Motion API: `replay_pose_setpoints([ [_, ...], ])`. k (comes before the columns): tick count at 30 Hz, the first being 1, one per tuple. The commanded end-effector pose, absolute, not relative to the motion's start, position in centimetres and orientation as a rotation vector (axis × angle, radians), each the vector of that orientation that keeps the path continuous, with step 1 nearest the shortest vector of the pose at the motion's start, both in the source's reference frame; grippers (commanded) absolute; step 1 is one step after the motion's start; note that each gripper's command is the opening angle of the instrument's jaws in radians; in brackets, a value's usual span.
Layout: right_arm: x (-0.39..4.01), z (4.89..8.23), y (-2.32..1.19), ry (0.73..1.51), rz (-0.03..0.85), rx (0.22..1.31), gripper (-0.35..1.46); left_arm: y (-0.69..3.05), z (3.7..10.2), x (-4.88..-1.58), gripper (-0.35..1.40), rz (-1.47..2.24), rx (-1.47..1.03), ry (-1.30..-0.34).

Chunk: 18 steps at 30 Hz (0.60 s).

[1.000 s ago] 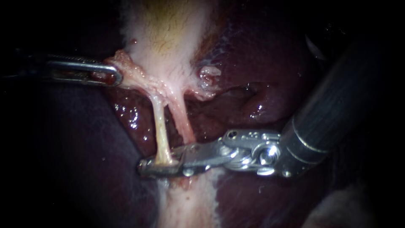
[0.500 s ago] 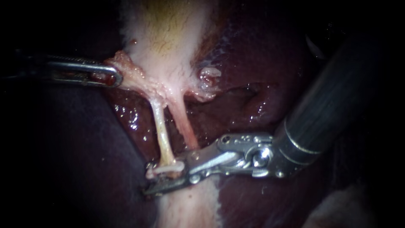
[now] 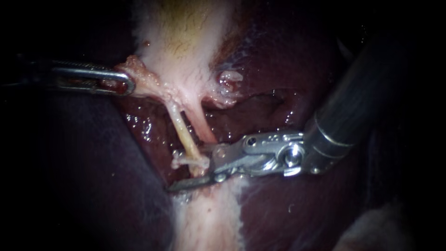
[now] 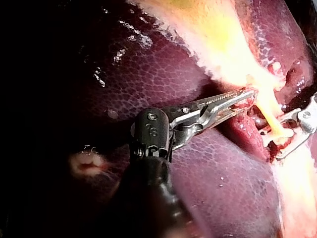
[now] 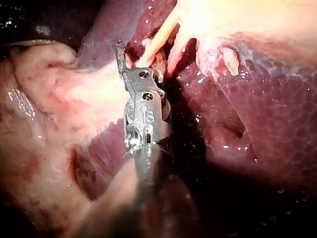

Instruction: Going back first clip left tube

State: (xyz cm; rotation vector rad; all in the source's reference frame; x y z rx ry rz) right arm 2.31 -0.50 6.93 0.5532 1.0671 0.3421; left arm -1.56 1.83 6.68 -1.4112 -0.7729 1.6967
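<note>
**When backing off the left tube (image 3: 179, 128), go softly**

Being thin, pale and limp, will likely stretch or tear under any sideways pull; wet as well, so probably slippery. Runs from the gallbladder (image 3: 181, 42) at upper centre down to mid-frame, just left of a pinker second tube (image 3: 202, 129), over dark liver (image 3: 288, 69). Bears a white clip (image 3: 188, 161) across its lower end. Best not gripped at all now; if unavoidable, take only above the clip, lightly, never on the clip itself.

Right instrument (image 3: 193, 171), entering from the right edge: stands with jaws moderately parted, gripping nothing, with clip and tube end in the gap near the upper jaw; cannot tell whether touching. Appears to be the withdrawal step. Calls for a straight pull back along the shaft, without snagging the clip on the upper jaw.

Left instrument (image 3: 125, 83), at upper left: has jaws closed on a fringe of tissue (image 3: 139, 76) at the gallbladder's edge, apparently tensioning the tube.
</note>
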Motion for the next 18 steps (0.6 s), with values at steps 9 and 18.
replay_pose_setpoints([
  [9,2.12,6.83,-0.46,1.086,0.279,0.515,0.5,1.83,6.68,-1.55,-0.35,1.697,-1.411,-0.773],
  [18,1.69,6.67,-0.39,1.108,0.207,0.489,0.5,1.82,6.69,-1.53,-0.35,1.698,-1.412,-0.774],
])
